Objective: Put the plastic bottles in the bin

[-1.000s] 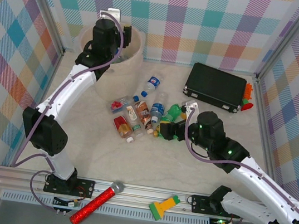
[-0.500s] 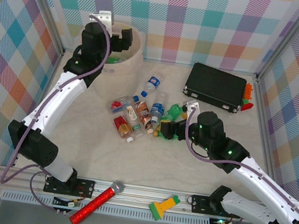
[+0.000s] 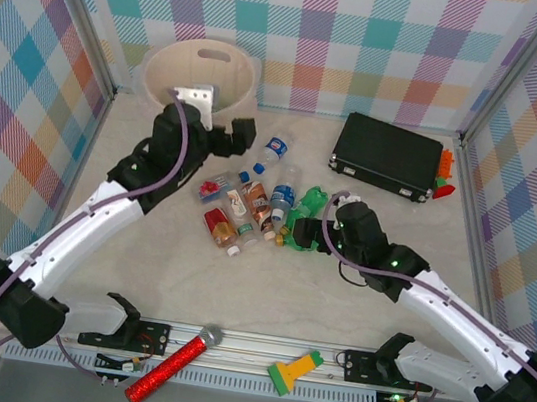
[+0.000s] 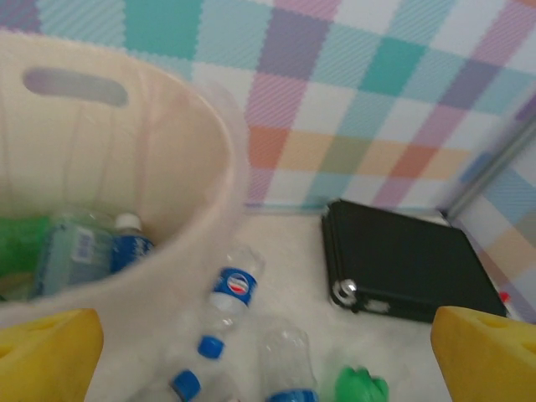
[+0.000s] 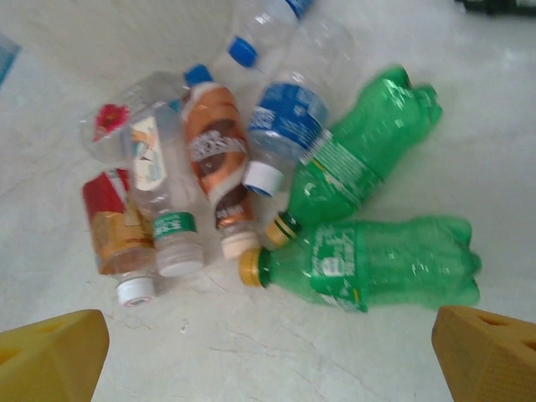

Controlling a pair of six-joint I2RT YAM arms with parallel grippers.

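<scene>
While both arms reach out over the bench (image 3: 264, 297), I see the left end effector (image 3: 245, 133) hanging just in front of the bin (image 3: 171, 75), between it and the heap of bottles. Its jaws are spread wide and hold nothing: in the left wrist view its yellow pads (image 4: 46, 356) sit at the two bottom corners with open air between them.

The bin stands in the far left corner against the checked wall. The left wrist view shows bottles lying inside it, a green bottle (image 4: 15, 243) and a clear bottle with a blue label (image 4: 88, 249) (I cannot count more through the blur). Just outside the bin wall a clear bottle with a blue cap (image 4: 233, 289) lies on its side, apart from the heap.

The other plastic bottles (image 3: 247, 206) lie in a tight heap in the middle of the bench. The right end effector (image 3: 296, 233) hovers just beside the heap's right edge, jaws apart, gripping nothing. Its camera looks down on two green bottles (image 5: 377, 264) on their sides and touching, with a brown-labelled bottle (image 5: 213, 159) and a red-labelled bottle (image 5: 109, 222) to their left.

A black case (image 3: 386, 156) lies at the far right. A red glitter microphone (image 3: 173, 364) and a green-and-yellow flashlight (image 3: 295, 372) rest on the rail at the near edge.
</scene>
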